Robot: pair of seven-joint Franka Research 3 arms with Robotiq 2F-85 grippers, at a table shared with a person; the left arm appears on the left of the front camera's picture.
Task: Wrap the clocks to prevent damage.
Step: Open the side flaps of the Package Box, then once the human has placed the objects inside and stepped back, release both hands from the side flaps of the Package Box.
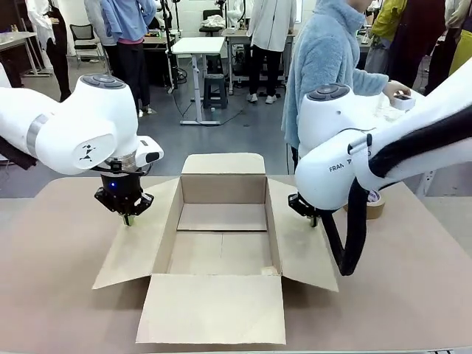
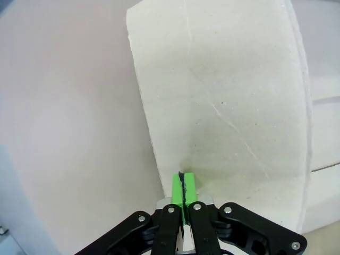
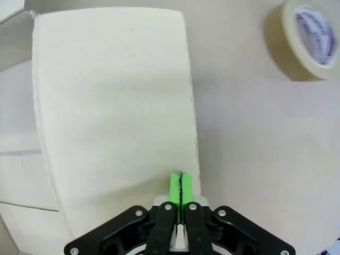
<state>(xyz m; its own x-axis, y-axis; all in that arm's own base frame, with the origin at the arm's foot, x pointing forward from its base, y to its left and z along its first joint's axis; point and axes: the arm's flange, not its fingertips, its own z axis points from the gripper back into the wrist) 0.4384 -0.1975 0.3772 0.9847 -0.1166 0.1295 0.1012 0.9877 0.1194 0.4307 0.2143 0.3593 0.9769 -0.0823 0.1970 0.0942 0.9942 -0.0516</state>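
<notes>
The box (image 1: 221, 254) sits open at the centre of the frame with all four flaps spread, and its floor is bare cardboard.

The left gripper (image 1: 127, 217) comes down at centre left. Its green pads are pressed together with nothing between them, and the tips rest on the left flap (image 1: 140, 247). The left wrist view shows the same: the closed tips (image 2: 183, 179) sit on the flap (image 2: 223, 106), close to its outer edge.

The right gripper (image 1: 316, 218) mirrors this at centre right, pads pressed together and empty, tips on the right flap (image 1: 304, 247). In its wrist view the tips (image 3: 180, 179) sit just inside the flap's (image 3: 111, 106) edge.

The tape roll (image 3: 311, 37) lies apart on the table (image 1: 413, 295), beyond the right flap.

As for the clocks, I cannot place them with certainty. At the upper right, a person's hand (image 1: 398, 91) rests on whitish stuff (image 1: 383, 112) that is half hidden behind the right arm. This may be the wrapped bundle, but too little of it shows to tell.

If it is, it lies up and to the right of the box, on the person's side. That puts it nearer the right gripper and well apart from the left.

The box looks longer from bottom to top of the frame than across, so I judge a long bundle would best go in lengthwise that way. Both arms appear to be pinning the side flaps to hold the opening clear.
</notes>
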